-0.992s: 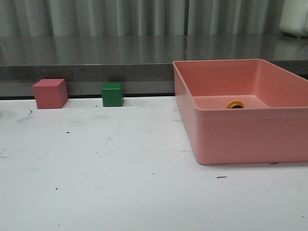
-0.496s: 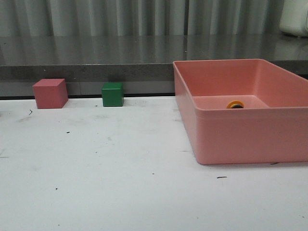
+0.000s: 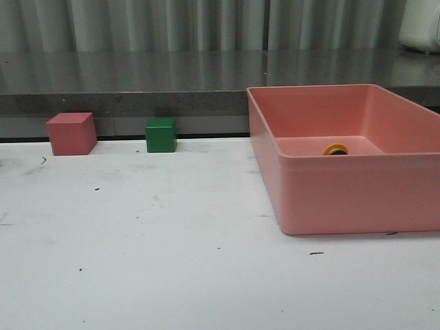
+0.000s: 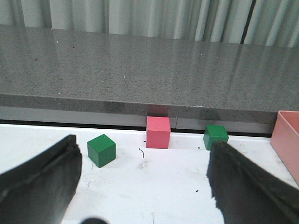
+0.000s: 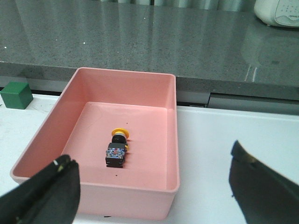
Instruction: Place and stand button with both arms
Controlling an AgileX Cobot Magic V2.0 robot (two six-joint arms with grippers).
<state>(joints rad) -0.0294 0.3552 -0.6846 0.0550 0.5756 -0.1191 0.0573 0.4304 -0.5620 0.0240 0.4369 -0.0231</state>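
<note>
The button lies on its side on the floor of the pink bin, its yellow cap pointing toward the bin's far wall. In the front view only the yellow cap shows above the bin's near wall. My right gripper is open and empty, held back short of the bin. My left gripper is open and empty over the white table, well short of the cubes. Neither arm shows in the front view.
A pink cube and a green cube stand at the table's far edge against the grey ledge. The left wrist view shows a second green cube nearer, left of the pink cube. A white appliance sits back right.
</note>
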